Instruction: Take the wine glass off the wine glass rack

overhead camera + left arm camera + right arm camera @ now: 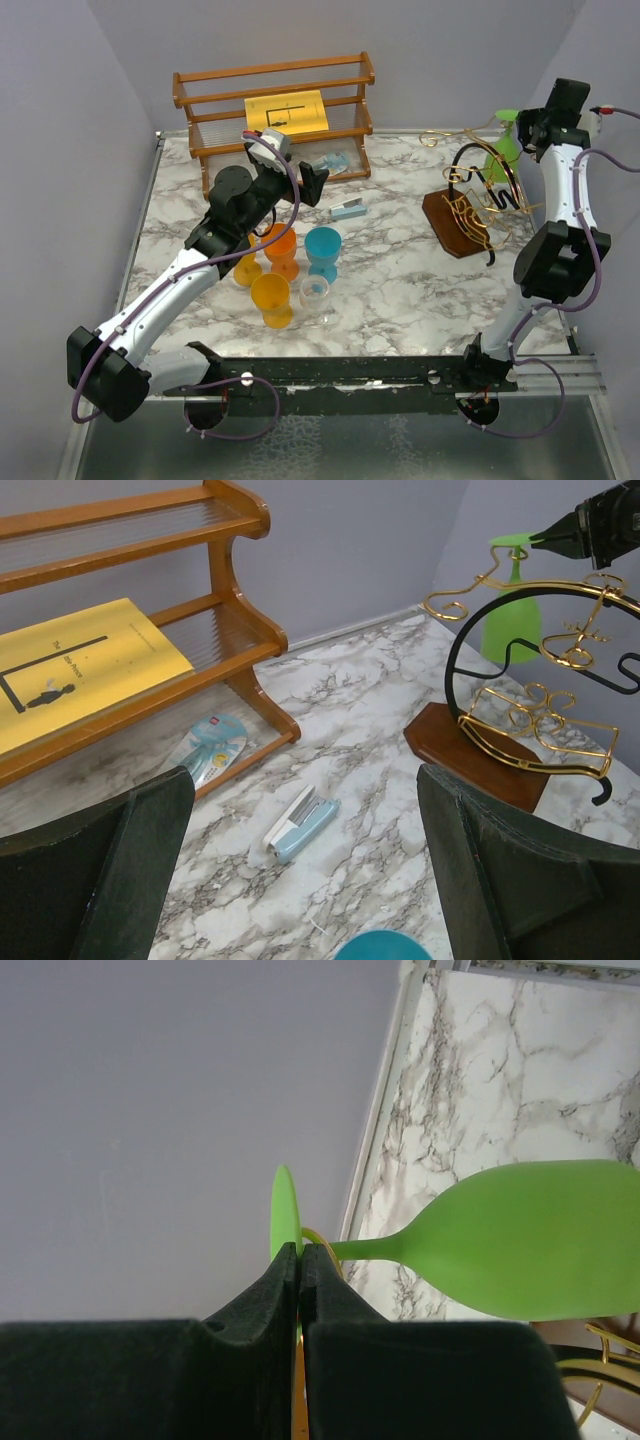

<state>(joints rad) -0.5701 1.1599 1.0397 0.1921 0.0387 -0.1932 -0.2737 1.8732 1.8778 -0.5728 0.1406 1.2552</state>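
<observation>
The lift-off step is in hand: the wine glass hangs upside down at the far top of the wine glass rack, its foot uppermost by a curly gold wire arm and its green bowl below, so it is not yet free of the rack; the right gripper sits at that same top corner, its jaws pressed shut on the thin edge of the foot, with a loop of gold wire showing just beside the stem; the left gripper hovers above the bench well apart from the rack, jaws spread wide and holding nothing. The next move, as I judge it, calls for drawing the foot out along the wire's open end, away from the rack, keeping the pinch firm; a thin rim could slip or snag the curls.
</observation>
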